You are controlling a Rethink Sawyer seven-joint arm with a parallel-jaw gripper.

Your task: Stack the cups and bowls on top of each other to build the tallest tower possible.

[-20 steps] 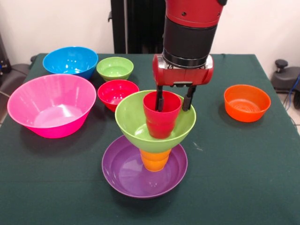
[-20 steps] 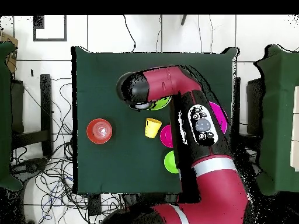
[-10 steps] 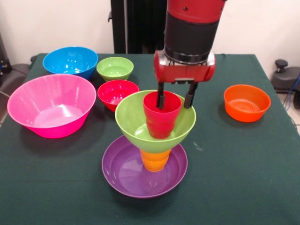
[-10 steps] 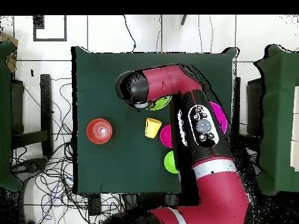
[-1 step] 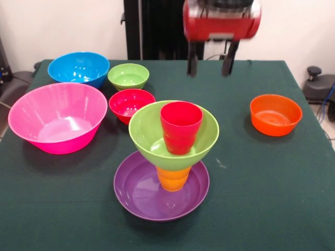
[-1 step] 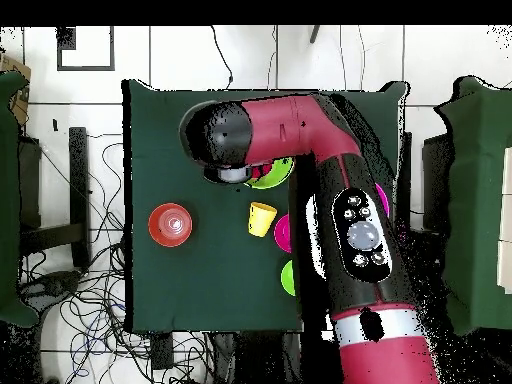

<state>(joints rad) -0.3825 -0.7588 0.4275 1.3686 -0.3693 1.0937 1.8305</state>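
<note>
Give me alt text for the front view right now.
A tower stands mid-table: purple bowl, orange cup, lime green bowl, red cup on top. The gripper hangs open and empty above it. Pink, blue, small green, small red and small orange bowls sit loose.

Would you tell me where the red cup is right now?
In the front view, the red cup stands upright inside the lime bowl atop the tower, with the open gripper apart above it.
</note>
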